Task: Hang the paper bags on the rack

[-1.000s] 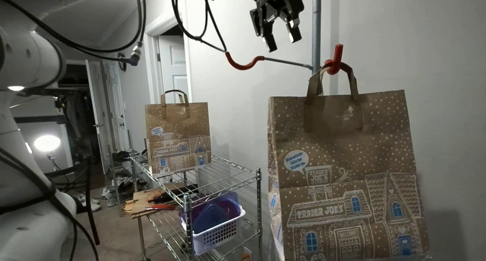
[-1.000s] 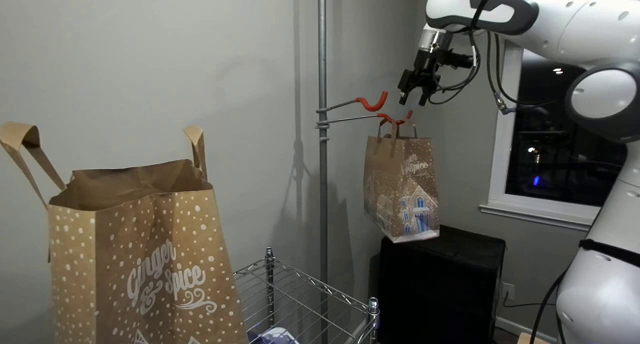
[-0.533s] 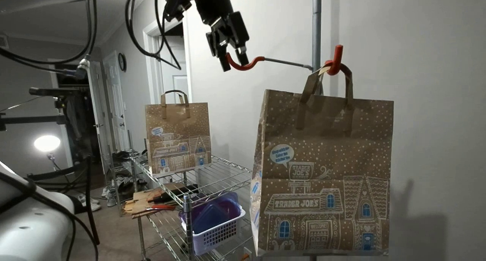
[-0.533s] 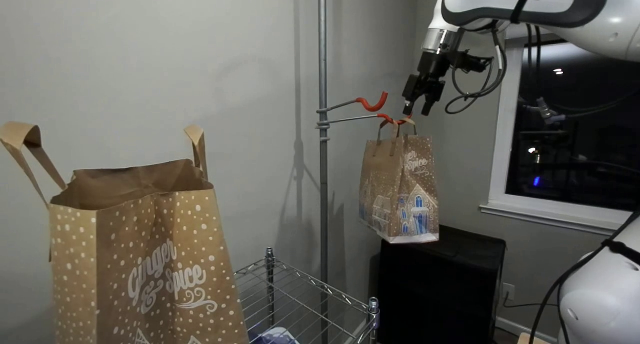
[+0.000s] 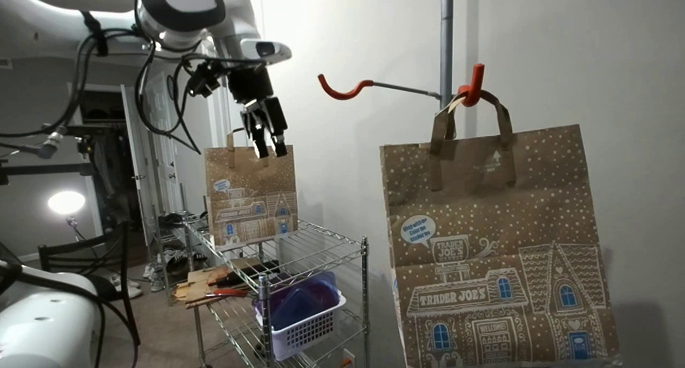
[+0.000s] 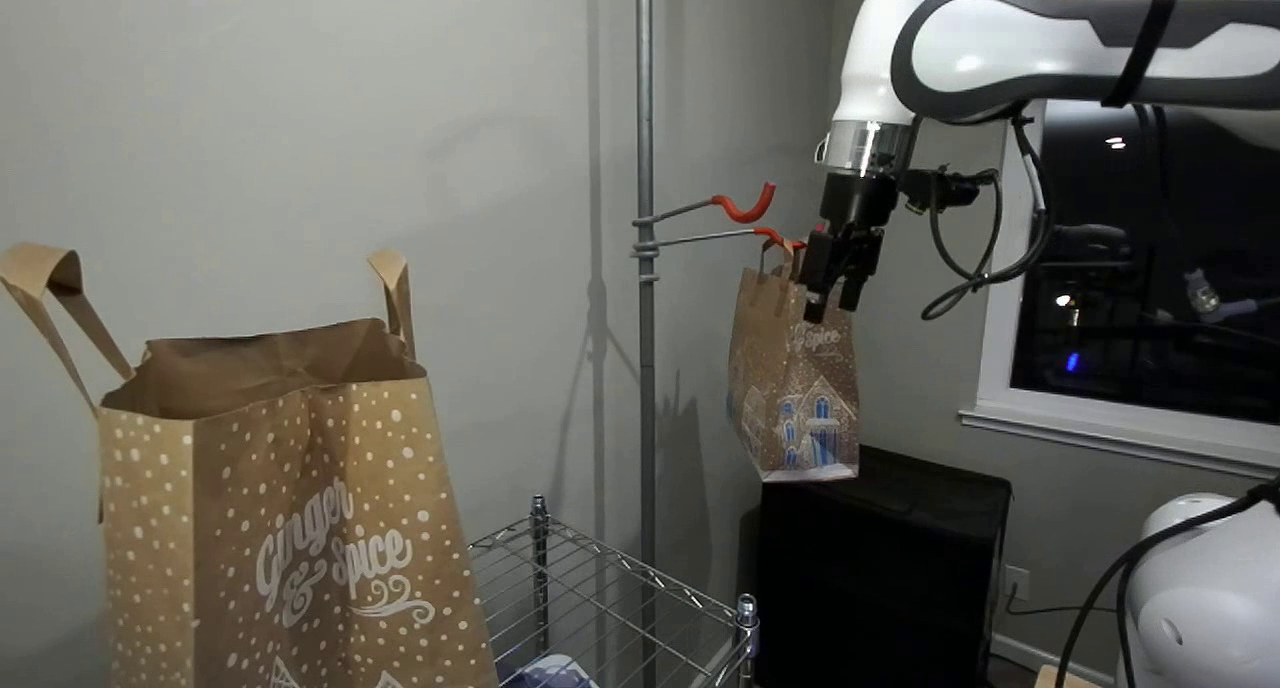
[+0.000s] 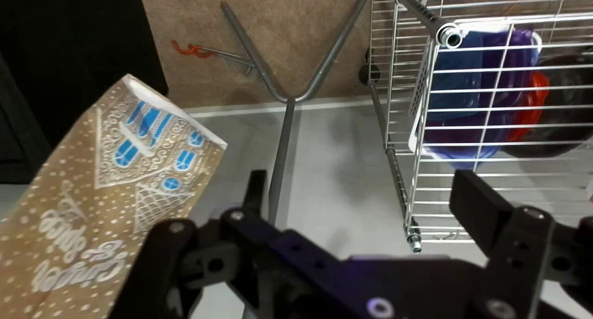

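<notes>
Top of the rack [image 6: 647,338] beyond both exterior views' upper edges

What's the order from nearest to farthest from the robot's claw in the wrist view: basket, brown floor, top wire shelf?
1. Top wire shelf: on the right, highest of the three.
2. Basket: also right, seen through the shelf.
3. Brown floor: toward the top of the picture, below both.

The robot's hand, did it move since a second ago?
Yes. In an exterior view, the hand has moved down and toward the picture's left, farther from the rack's grey pole.
</notes>
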Motion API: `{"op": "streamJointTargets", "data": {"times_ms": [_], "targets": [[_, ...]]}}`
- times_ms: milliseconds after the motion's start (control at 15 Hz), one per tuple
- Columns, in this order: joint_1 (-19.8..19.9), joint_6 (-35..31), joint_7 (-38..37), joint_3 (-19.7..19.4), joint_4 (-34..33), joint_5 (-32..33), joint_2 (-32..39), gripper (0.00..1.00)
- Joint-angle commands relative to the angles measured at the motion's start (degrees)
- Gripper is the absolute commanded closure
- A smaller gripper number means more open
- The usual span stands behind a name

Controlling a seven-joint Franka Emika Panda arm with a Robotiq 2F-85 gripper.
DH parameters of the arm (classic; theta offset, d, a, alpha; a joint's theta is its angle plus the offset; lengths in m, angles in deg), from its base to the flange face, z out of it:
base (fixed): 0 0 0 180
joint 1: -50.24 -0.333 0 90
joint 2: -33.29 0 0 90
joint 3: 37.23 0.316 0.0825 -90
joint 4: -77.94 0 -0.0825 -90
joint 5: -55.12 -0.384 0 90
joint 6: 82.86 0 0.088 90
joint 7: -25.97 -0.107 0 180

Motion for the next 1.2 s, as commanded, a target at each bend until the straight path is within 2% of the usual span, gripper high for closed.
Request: {"op": "streamJointTargets", "data": {"times_ms": [0,267,467,800,1133], "targets": [[-3.7,-2.8,-4.7,5.9,5.8,-0.3,-1.2,0.00],[-8.3,-4.9,-8.4,12.3,4.2,-2.7,4.2,0.00],[-10.9,-7.4,-9.4,14.6,1.6,-5.5,9.3,0.00],[-14.6,-10.2,-8.5,14.4,-4.3,-12.3,17.6,0.00],[-17.8,-10.0,-6.9,14.3,-11.0,-19.4,23.4,0.00]]}}
